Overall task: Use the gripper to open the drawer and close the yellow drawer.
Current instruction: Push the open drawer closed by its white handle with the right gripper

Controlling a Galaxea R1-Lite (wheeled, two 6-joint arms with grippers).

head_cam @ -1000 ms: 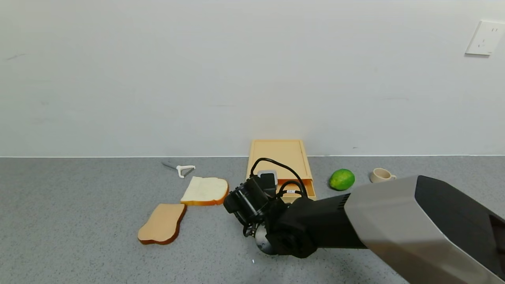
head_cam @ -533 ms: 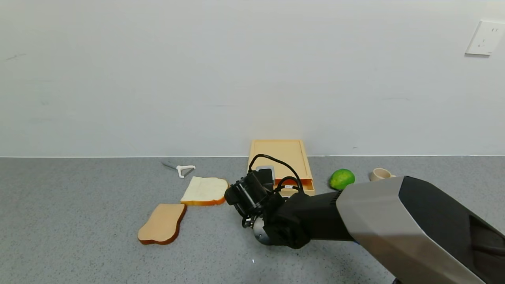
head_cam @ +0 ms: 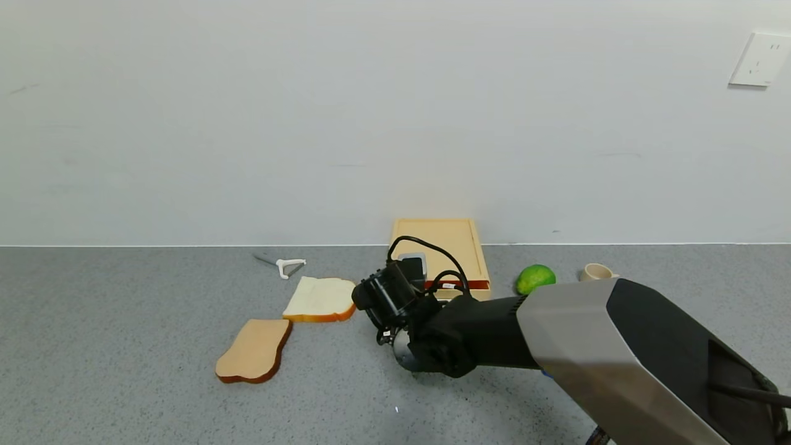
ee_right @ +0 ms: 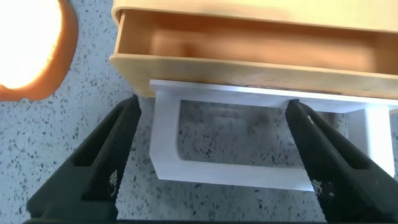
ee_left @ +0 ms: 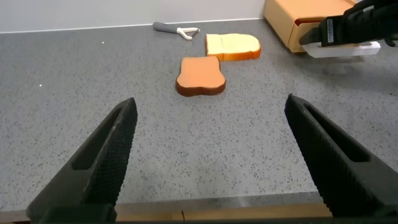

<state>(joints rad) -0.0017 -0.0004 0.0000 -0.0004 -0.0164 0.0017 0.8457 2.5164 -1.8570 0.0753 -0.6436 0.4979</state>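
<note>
The pale yellow drawer box [head_cam: 440, 246] lies against the back wall, its drawer pulled out a little, showing a narrow dark gap [head_cam: 458, 284]. In the right wrist view the drawer [ee_right: 249, 53] shows its open inside, and its white loop handle [ee_right: 231, 171] sticks out from the drawer front, above the counter. My right gripper [ee_right: 212, 107] is open, one finger left of the handle and the other over its loop, tips close to the drawer front. In the head view its wrist [head_cam: 395, 295] hides the jaws. My left gripper [ee_left: 210, 106] is open and empty, well above the level of the counter.
Two bread slices [head_cam: 321, 298] [head_cam: 254, 350] lie left of the drawer, with a white peeler [head_cam: 283, 266] behind them. A green lime [head_cam: 535, 278] and a small beige cup [head_cam: 596, 272] sit right of the drawer. The grey counter ends at the wall.
My right arm has moved toward the wall and the drawer has slid inward with it. The gap at the drawer front is narrower now.
</note>
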